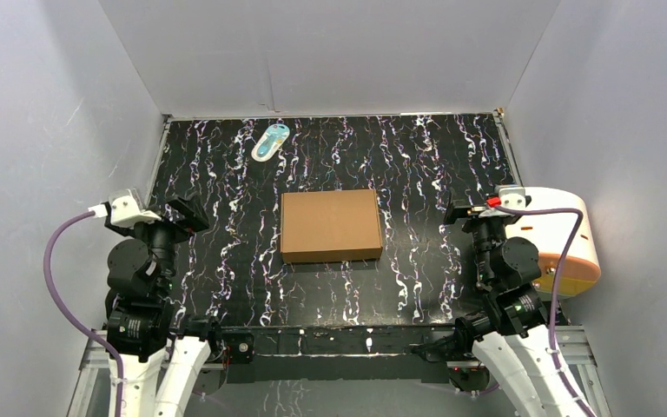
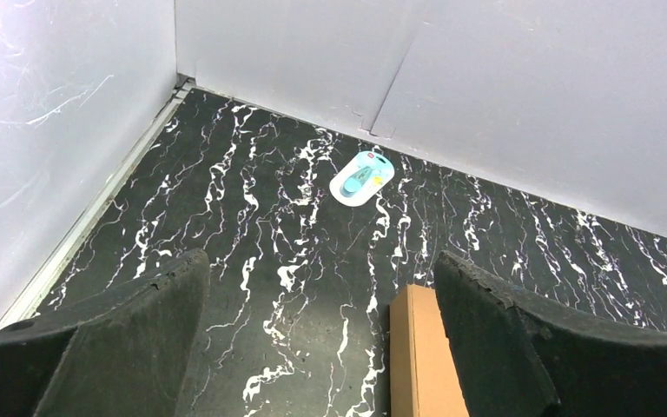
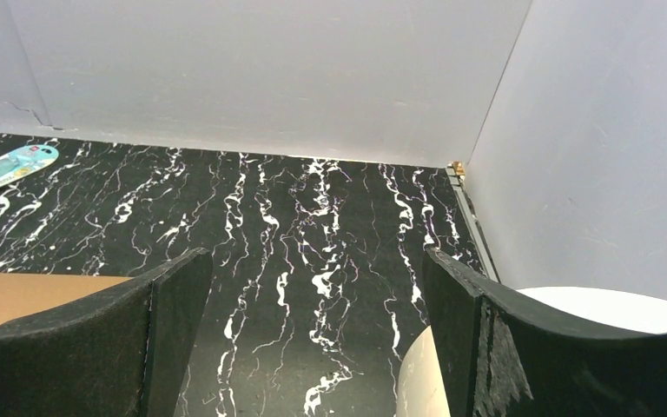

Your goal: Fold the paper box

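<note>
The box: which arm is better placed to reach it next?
Left, probably. From above both grippers stand about equally far from the box. But the left gripper has the box's edge showing between its open jaws, while for the right gripper, also open, it lies off to the side.

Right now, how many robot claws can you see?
2. The left claw is to the left of the brown paper box, and the right claw is to the right of it. Both are open and hold nothing. None looks hidden.
</note>
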Action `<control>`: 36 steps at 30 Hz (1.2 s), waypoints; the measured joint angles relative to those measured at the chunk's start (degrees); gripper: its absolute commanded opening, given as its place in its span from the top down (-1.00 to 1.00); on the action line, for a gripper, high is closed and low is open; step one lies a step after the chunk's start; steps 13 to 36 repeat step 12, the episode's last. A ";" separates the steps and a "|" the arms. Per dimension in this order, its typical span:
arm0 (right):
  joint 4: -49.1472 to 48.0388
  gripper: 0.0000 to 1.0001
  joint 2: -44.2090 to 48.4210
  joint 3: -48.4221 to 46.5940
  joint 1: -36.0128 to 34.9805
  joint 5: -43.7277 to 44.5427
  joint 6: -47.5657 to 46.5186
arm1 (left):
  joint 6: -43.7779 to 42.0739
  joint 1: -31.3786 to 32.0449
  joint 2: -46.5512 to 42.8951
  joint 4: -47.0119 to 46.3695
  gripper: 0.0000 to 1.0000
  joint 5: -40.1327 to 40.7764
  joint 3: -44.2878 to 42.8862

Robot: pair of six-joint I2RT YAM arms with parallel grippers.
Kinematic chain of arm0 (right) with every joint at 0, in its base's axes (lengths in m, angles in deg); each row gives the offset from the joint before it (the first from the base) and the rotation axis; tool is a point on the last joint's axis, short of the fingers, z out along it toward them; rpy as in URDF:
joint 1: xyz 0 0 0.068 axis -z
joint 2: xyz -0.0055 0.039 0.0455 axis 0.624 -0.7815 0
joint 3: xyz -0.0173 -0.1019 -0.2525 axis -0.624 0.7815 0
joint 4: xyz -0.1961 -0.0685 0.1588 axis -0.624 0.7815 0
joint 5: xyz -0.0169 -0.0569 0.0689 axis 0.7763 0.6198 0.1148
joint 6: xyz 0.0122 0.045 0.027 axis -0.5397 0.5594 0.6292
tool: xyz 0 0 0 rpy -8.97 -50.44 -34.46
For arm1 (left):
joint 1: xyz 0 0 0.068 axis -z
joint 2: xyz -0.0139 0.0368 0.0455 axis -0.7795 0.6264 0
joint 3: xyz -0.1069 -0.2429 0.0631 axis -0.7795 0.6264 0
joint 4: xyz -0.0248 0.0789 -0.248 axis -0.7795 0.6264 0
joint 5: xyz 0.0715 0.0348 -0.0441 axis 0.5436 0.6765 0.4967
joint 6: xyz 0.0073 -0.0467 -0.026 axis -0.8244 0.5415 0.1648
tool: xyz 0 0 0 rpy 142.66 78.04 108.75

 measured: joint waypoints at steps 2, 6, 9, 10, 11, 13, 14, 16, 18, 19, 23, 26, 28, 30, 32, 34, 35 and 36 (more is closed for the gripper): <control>0.09 -0.97 -0.04 0.22 0.00 -0.28 0.00 | -0.57 0.11 -0.92 -0.15 -0.94 -0.22 0.09; 0.00 -0.97 -0.07 0.31 0.00 -0.50 0.00 | -0.90 0.35 -2.01 -0.55 -0.94 -0.79 1.05; -0.15 -0.97 -0.02 0.35 0.00 -0.57 -0.07 | -0.83 0.37 -1.90 -0.52 -0.94 -1.60 1.77; -0.17 -0.97 0.02 0.39 0.00 -0.57 -0.09 | -0.76 0.37 -1.86 -0.59 -0.94 -1.90 1.95; -0.20 -0.97 0.13 0.48 0.00 -0.59 -0.11 | -0.66 0.37 -1.86 -0.68 -0.94 -2.21 2.08; -0.24 -0.97 0.28 0.66 0.00 -0.61 -0.11 | -0.61 0.37 -1.86 -0.96 -0.94 -2.60 2.27; -0.24 -0.97 0.28 0.66 0.00 -0.61 -0.11 | -0.61 0.37 -1.86 -0.96 -0.94 -2.60 2.27; -0.24 -0.97 0.28 0.66 0.00 -0.61 -0.11 | -0.61 0.37 -1.86 -0.96 -0.94 -2.60 2.27; -0.24 -0.97 0.28 0.66 0.00 -0.61 -0.11 | -0.61 0.37 -1.86 -0.96 -0.94 -2.60 2.27; -0.24 -0.97 0.28 0.66 0.00 -0.61 -0.11 | -0.61 0.37 -1.86 -0.96 -0.94 -2.60 2.27; -0.24 -0.97 0.28 0.66 0.00 -0.61 -0.11 | -0.61 0.37 -1.86 -0.96 -0.94 -2.60 2.27; -0.24 -0.97 0.28 0.66 0.00 -0.61 -0.11 | -0.61 0.37 -1.86 -0.96 -0.94 -2.60 2.27; -0.24 -0.97 0.28 0.66 0.00 -0.61 -0.11 | -0.61 0.37 -1.86 -0.96 -0.94 -2.60 2.27; -0.24 -0.97 0.28 0.66 0.00 -0.61 -0.11 | -0.61 0.37 -1.86 -0.96 -0.94 -2.60 2.27; -0.24 -0.97 0.28 0.66 0.00 -0.61 -0.11 | -0.61 0.37 -1.86 -0.96 -0.94 -2.60 2.27; -0.24 -0.97 0.28 0.66 0.00 -0.61 -0.11 | -0.61 0.37 -1.86 -0.96 -0.94 -2.60 2.27; -0.24 -0.97 0.28 0.66 0.00 -0.61 -0.11 | -0.61 0.37 -1.86 -0.96 -0.94 -2.60 2.27; -0.24 -0.97 0.28 0.66 0.00 -0.61 -0.11 | -0.61 0.37 -1.86 -0.96 -0.94 -2.60 2.27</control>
